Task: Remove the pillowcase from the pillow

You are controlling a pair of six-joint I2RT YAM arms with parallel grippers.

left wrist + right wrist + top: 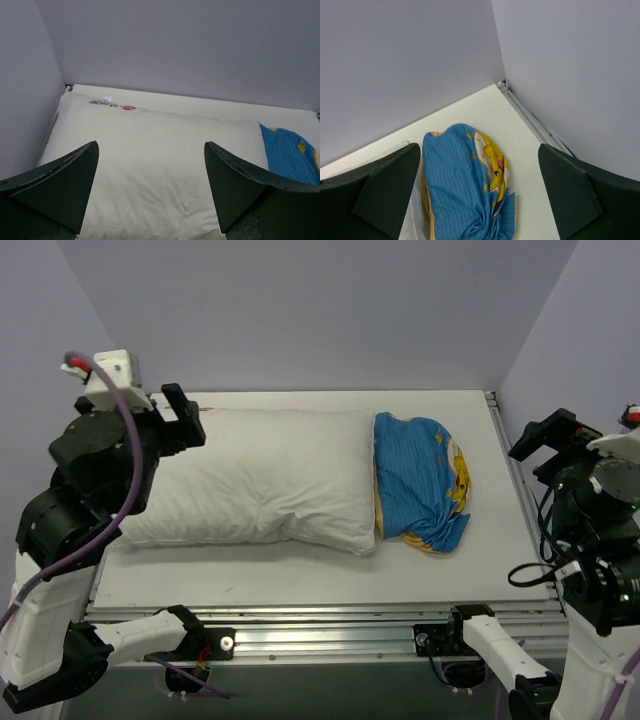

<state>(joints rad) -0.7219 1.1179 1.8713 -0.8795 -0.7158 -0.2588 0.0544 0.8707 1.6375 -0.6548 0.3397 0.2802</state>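
Observation:
The white pillow (pixel 255 485) lies bare across the table's middle and left. The blue striped pillowcase (pixel 420 480) with its yellow character print is bunched up against the pillow's right end; I cannot tell whether it still covers that tip. My left gripper (pixel 180 420) is open and empty, raised at the pillow's left end; its view shows the pillow (pixel 150 155) with a small tag (pixel 112 103) at the far edge, and the pillowcase (pixel 292 152) at right. My right gripper (pixel 545 445) is open and empty, raised at the table's right side, looking down on the pillowcase (pixel 462 185).
The white table (pixel 300 580) is enclosed by lilac walls at the back and both sides. A metal rail (pixel 330 625) runs along the near edge, and another rail (pixel 505 450) runs along the right edge.

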